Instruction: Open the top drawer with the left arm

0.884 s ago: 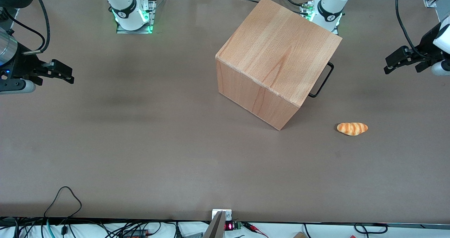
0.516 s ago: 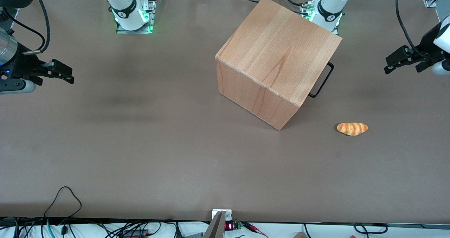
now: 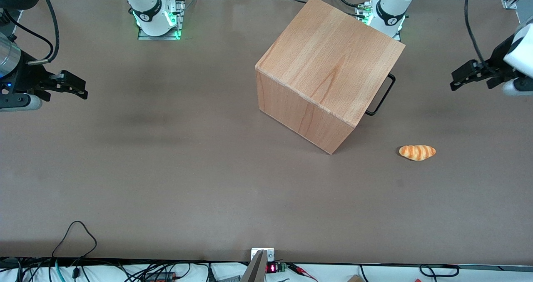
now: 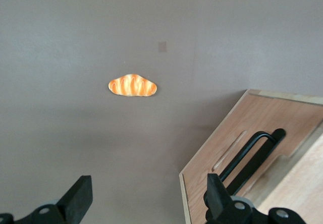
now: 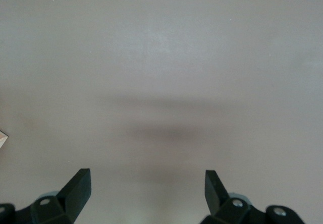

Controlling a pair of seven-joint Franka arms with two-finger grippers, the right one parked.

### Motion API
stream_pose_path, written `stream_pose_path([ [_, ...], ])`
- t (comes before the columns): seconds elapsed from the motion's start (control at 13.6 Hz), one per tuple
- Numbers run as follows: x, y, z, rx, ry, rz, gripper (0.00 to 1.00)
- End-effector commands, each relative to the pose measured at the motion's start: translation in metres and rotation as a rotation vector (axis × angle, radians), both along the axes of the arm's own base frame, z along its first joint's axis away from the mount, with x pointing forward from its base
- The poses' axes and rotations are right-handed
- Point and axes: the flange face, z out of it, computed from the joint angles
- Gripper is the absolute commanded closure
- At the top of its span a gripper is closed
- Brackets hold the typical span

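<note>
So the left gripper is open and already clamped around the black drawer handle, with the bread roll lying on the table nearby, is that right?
Not quite. The left gripper is open, but it is not around the black handle; the front view shows it hanging apart from the wooden box, toward the working arm's end of the table. The bread roll does lie on the table.

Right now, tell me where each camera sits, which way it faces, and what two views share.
Front view: high above the table edge, facing both arms' bases; shows the wooden box, bread roll and the left arm's claw, away from the handle.
Left wrist view: on the working arm, looking down past its open claw.
Right wrist view: on the parked arm, facing bare table.
Front and left wrist views share roll, box and handle.
</note>
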Motion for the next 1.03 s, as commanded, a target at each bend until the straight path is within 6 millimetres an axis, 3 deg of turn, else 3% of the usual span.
stream_pose_path([
  [0.0, 0.003, -0.004, -0.043, 0.003, 0.019, -0.067, 0.0],
  [0.15, 0.002, -0.007, -0.077, -0.002, 0.068, -0.189, 0.0],
  [0.37, -0.002, -0.013, -0.103, -0.037, 0.116, -0.355, 0.0],
  [0.66, -0.007, -0.037, -0.155, -0.211, 0.165, -0.34, 0.0],
  [0.96, -0.014, -0.062, -0.18, -0.251, 0.203, -0.365, 0.0],
])
